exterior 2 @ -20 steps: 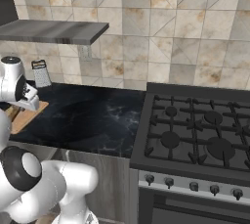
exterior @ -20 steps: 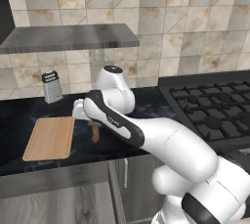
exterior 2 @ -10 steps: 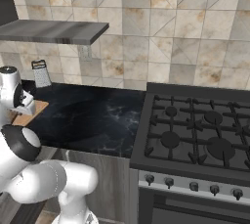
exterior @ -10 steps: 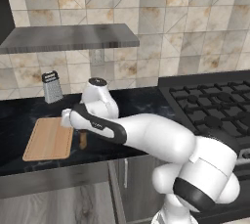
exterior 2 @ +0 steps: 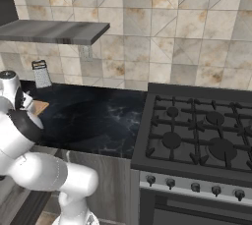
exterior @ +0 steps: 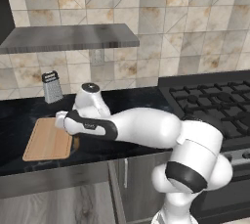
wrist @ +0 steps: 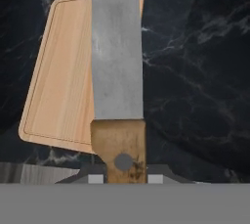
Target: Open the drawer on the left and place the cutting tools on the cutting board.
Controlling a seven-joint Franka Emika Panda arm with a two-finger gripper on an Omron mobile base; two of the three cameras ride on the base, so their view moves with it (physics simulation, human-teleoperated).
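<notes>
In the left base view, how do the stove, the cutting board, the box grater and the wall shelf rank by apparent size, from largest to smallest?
1. The stove, though it is cut off by the frame.
2. The wall shelf.
3. The cutting board.
4. The box grater, though it stands farther from the camera.

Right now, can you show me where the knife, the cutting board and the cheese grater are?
knife (wrist: 117, 56): hand view, middle of its silver blade.
cutting board (exterior: 46, 142): left base view, bare wood near its middle.
grater (exterior: 52, 86): left base view, its metal face.
</notes>
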